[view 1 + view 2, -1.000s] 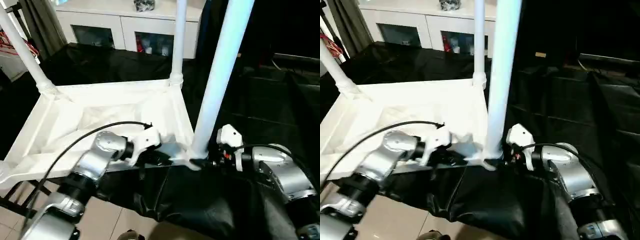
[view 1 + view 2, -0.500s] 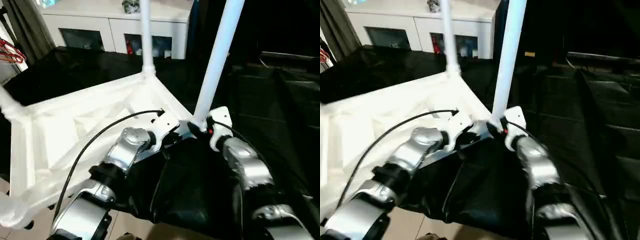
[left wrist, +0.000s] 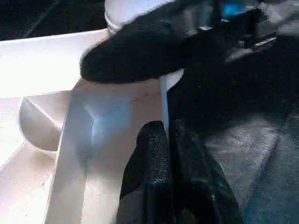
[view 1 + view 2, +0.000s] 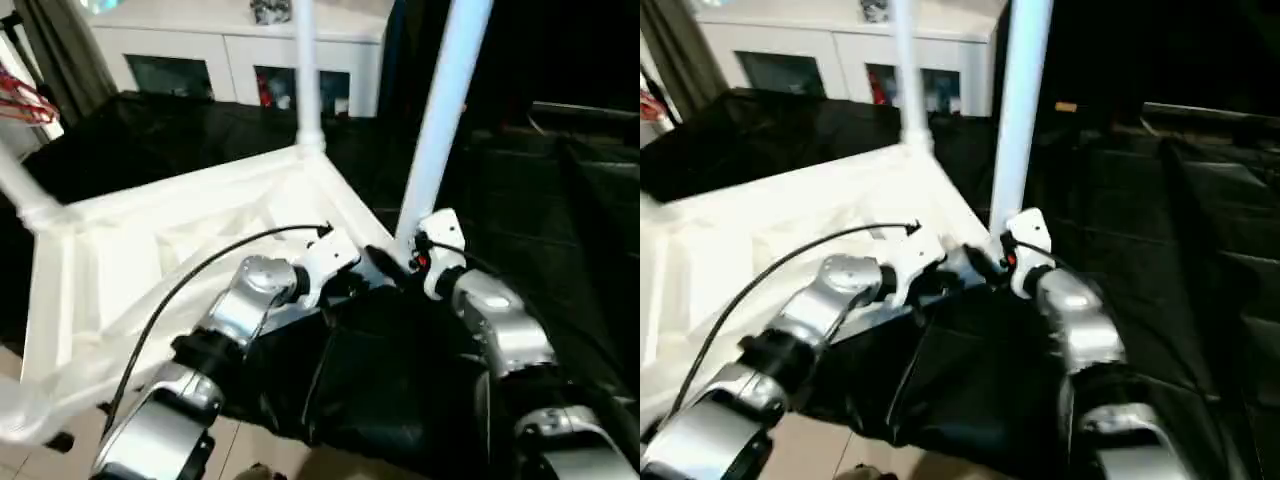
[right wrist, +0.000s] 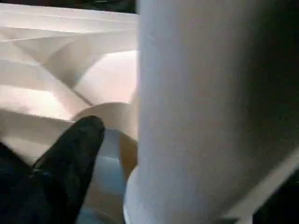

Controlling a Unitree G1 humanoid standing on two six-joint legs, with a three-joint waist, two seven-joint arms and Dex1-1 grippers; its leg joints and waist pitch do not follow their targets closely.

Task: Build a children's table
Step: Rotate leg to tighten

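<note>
- Eye views: the children's table lies upside down on a black-draped table so its legs stand up. The left tool pinches the rim beside the near leg, steadying it. A second ago that corner sat slightly further left.
- Left wrist view: its fingers are clenched on the thin rim edge.
- Right wrist view: the right tool is released, one finger beside the leg.

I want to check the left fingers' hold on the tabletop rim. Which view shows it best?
The left wrist view: the left fingers are closed on the thin rim of the tabletop. In the eye views the left gripper sits at that edge, but the wrist housing hides the contact.
</note>
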